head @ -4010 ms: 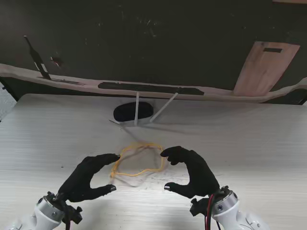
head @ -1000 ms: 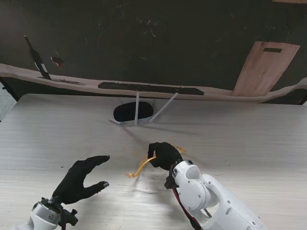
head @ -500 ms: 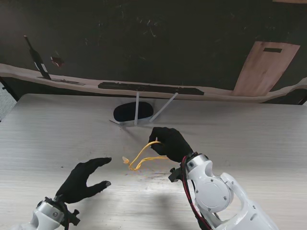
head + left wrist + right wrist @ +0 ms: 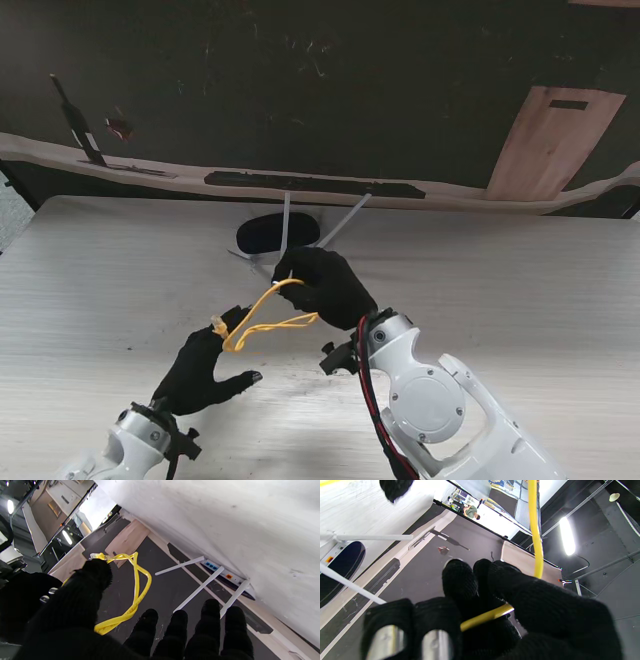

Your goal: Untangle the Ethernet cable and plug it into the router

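Near the centre of the stand frame, the black-gloved right hand [image 4: 322, 285] pinches the thin yellow Ethernet cable [image 4: 262, 312] aloft. Its clear plug [image 4: 216, 321] touches the black-gloved left hand [image 4: 205, 367], fingers spread, grasping nothing. Farther back sits the white antennaed router [image 4: 280, 238].

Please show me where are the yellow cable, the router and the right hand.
yellow cable [image 4: 262, 325]: stand view, on its hanging loop.
router [image 4: 275, 233]: stand view, on its dark body.
right hand [image 4: 322, 283]: stand view, on the glove's back.

even overhead light, table glares (wrist views).
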Controlling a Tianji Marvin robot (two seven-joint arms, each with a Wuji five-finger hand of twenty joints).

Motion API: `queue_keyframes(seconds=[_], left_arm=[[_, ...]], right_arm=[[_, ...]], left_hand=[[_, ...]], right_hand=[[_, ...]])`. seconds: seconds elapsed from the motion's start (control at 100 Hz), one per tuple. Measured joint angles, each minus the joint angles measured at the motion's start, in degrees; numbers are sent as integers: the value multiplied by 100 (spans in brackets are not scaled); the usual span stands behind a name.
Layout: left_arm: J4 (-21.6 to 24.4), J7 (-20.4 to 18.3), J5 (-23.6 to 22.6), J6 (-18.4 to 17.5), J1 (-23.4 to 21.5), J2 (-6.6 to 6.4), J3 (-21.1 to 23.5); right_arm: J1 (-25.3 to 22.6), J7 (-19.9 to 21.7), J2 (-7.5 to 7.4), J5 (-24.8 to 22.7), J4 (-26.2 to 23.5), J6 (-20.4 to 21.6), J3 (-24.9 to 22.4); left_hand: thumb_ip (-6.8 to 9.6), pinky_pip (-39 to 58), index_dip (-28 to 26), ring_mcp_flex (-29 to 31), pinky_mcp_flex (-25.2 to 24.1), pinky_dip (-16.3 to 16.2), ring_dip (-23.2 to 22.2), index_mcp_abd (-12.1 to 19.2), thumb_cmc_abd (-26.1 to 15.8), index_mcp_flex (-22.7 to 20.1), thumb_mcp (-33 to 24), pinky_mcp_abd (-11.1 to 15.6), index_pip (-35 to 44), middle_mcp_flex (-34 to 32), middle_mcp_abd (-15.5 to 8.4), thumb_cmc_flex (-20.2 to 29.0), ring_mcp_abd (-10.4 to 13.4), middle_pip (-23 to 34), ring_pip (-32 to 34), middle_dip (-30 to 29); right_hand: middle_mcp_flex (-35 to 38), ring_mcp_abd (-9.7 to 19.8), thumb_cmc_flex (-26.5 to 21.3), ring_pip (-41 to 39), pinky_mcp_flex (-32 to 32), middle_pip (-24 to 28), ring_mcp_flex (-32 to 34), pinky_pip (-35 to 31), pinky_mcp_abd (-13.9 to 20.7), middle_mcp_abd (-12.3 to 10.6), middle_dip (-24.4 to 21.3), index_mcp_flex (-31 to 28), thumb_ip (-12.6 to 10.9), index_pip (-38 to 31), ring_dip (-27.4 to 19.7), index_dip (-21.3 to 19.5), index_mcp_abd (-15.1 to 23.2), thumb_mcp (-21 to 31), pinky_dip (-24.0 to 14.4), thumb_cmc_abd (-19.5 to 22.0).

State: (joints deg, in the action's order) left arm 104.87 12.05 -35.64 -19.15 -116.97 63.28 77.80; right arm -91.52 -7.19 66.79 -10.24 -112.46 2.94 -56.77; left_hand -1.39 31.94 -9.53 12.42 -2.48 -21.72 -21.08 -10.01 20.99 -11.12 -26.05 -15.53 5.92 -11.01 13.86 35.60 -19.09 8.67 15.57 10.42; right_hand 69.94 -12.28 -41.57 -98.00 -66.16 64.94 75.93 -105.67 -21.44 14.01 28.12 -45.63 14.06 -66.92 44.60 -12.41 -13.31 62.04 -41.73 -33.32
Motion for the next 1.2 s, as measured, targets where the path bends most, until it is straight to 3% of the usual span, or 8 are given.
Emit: queue_keyframes(seconds=[0.19, 0.28, 0.37, 0.47, 0.69, 0.84, 0.99, 1.2], left_arm=[[-31, 220, -94, -27, 185, 77, -293], [-169, 635, 52, -208, 329, 123, -519], [-315, 1128, 142, -432, 444, 220, -666], [-606, 1954, -16, -807, 618, 366, -862], [-535, 1394, 921, -1411, 598, 538, -744], [-463, 1264, 1038, -1506, 525, 547, -614], [-390, 903, 1387, -1559, 459, 529, -497], [-354, 1033, 885, -1443, 416, 499, -350]], right_arm=[[69, 52, 40, 209, -2, -120, 167], [81, 68, 48, 246, -2, -165, 218], [76, 70, 62, 306, -2, -193, 234], [55, 79, 70, 340, 0, -214, 228], [-105, 50, 113, 547, 14, -310, 30], [-319, 440, 106, 1156, -27, -458, -300], [-540, 896, 24, 1509, -123, -720, -608], [-757, 1432, -122, 1855, -203, -1173, -917]], left_hand=[[0, 343, 0, 16, 0, 1, 2, 19, 108, -17, -665, 96, 556, -5, -2, 0, 41, 520, 244, 179], [0, 790, -270, 206, 20, 1, 2, 20, 130, -561, -1070, 98, 1171, -273, -66, 11, 43, 1005, 494, 460], [-193, 1486, -1028, 1004, 349, -160, 2, 377, 300, -1958, -1047, 6, 3150, -1915, -212, 1073, 43, 1693, 996, 876], [-314, 1983, -1110, 1785, 751, -416, -53, 649, 285, -2535, -680, -181, 4540, -3224, -214, 1939, 8, 2028, 1485, 1301], [-437, 2603, -1162, 2894, 1552, -738, -516, 728, 130, -2582, -15, -354, 4838, -4439, -350, 2507, -224, 2669, 2487, 2041], [-440, 3593, -1161, 4071, 2782, -1160, -1023, 934, -28, -2568, 470, -994, 4838, -4531, -333, 2653, -376, 4001, 3732, 2185], [-440, 5746, -1162, 5716, 5068, -1215, -1445, 1077, -135, -2509, 724, -1297, 4838, -4684, -257, 2714, 90, 4449, 6100, 2365], [-440, 6432, -1161, 5846, 5696, -930, -1704, 1077, -74, -2515, 571, -1301, 4838, -4808, -208, 2624, 203, 4528, 6863, 2394]], right_hand=[[0, 0, 0, 0, 0, 0, 0, -1, 0, 0, 0, 0, 0, -1, 0, 0, 0, 0, 8, 0], [0, 0, 0, 0, 0, 0, 0, -3, 0, 0, 0, 0, 0, -1, 0, 0, 0, 0, 45, 0], [1, 0, 0, -1, 0, 0, 0, -6, 0, 0, 0, 0, 0, -1, 0, 0, 0, 0, 57, 0], [1, 0, 0, -1, 0, 0, 0, -11, 0, 0, 0, 0, 0, -1, 0, 0, 0, 0, 91, 0], [1, 0, 0, -1, 0, 0, 0, -22, 0, 0, 0, 0, 0, -1, -23, 0, 0, 0, 479, 0], [1, 0, -7, -1, 0, 0, 0, -32, -28, 0, 0, 6, -6, -1, -121, 0, -4, -134, 646, 69], [1, -5, -67, -2, 5, 0, 0, -34, -68, 0, 0, 6, -8, -2, -171, 0, -9, -401, 749, 152], [1, -7, -150, -12, 5, 0, 0, -37, -54, 0, 0, 43, -9, -2, -147, -9, -23, -570, 381, 215]])
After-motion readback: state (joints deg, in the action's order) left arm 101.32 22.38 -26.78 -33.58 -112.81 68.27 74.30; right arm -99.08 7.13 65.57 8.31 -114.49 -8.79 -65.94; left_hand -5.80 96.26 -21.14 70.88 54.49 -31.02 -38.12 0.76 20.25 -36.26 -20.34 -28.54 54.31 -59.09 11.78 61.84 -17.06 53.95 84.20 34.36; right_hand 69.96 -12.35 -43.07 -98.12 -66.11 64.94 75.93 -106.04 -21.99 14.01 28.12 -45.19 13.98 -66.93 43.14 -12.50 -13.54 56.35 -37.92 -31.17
